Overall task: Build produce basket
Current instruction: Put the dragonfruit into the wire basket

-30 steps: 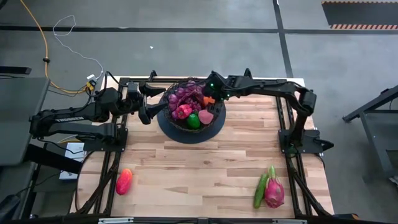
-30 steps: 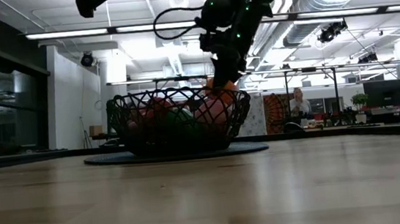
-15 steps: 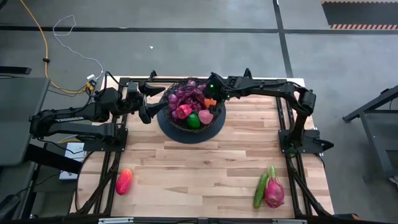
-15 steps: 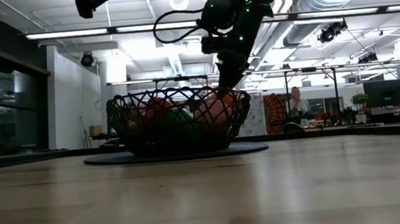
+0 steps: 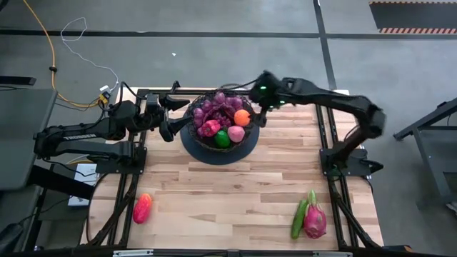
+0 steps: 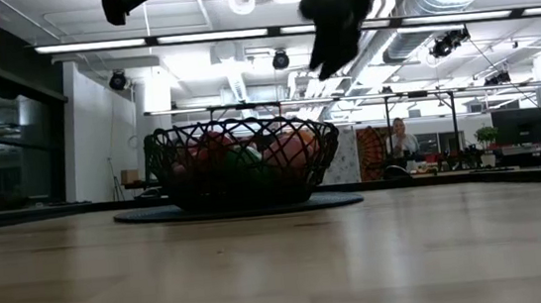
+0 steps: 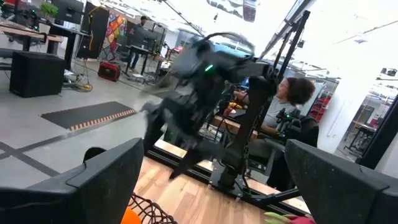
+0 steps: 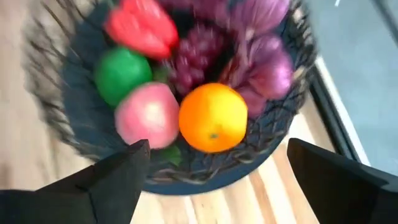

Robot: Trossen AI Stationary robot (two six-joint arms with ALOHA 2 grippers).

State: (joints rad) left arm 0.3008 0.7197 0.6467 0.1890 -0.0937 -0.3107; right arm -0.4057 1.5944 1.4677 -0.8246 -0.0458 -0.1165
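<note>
The black wire basket stands on a dark round mat at the table's far middle. It holds purple grapes, an orange, a pink round fruit, a green round fruit and a red piece. My right gripper is open and empty, above the basket's right rim; its wrist view looks down on the orange. My left gripper is open and empty, just left of the basket. In the low view the right gripper hangs well above the basket.
A red pepper lies near the table's front left. A green cucumber and a pink dragon fruit lie side by side near the front right. Bare wood lies between them and the basket. A person sits beyond the table.
My right gripper has let go of the orange, which now lies in the basket by the right rim. The gripper has risen out of the basket and drawn back toward the table's right edge.
</note>
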